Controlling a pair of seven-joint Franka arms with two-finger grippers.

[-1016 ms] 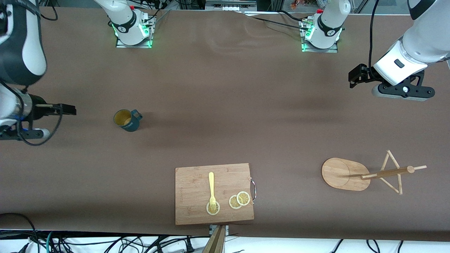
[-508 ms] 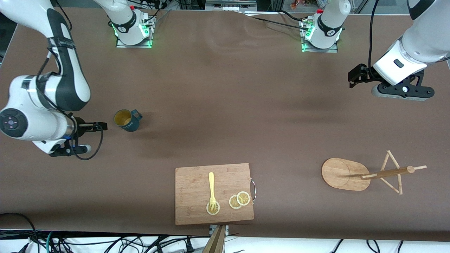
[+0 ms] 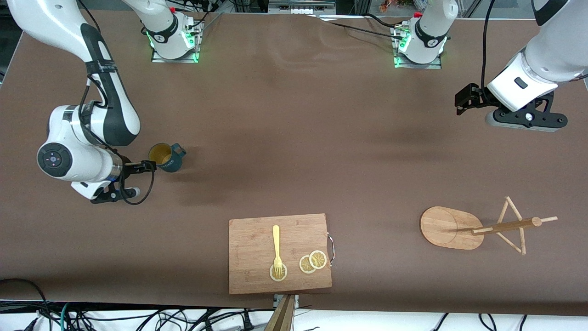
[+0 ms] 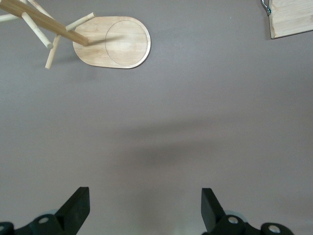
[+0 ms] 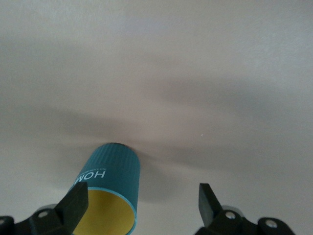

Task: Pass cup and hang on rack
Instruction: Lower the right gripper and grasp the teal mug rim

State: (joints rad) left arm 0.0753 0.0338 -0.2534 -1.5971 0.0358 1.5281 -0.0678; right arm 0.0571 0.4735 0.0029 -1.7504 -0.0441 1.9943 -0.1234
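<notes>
The dark teal cup (image 3: 166,157), yellowish inside, stands upright on the brown table toward the right arm's end, its handle pointing away from the gripper. My right gripper (image 3: 150,165) is still coming down beside it, not yet at its rim. In the right wrist view the gripper (image 5: 142,206) is open, and the cup (image 5: 113,188) sits close to one finger, partly between the two. The wooden rack (image 3: 482,227) stands toward the left arm's end. My left gripper (image 3: 461,102) waits in the air, open and empty (image 4: 144,208), with the rack's base (image 4: 115,43) in its view.
A rectangular wooden cutting board (image 3: 257,239) lies near the front edge, holding a yellow fork (image 3: 276,246) and lemon slices (image 3: 313,262). Its corner shows in the left wrist view (image 4: 292,17). The arm bases stand along the back edge.
My right arm has swung in from the table's end and brought its gripper near the cup. The cup, the rack and my left arm have not moved.
</notes>
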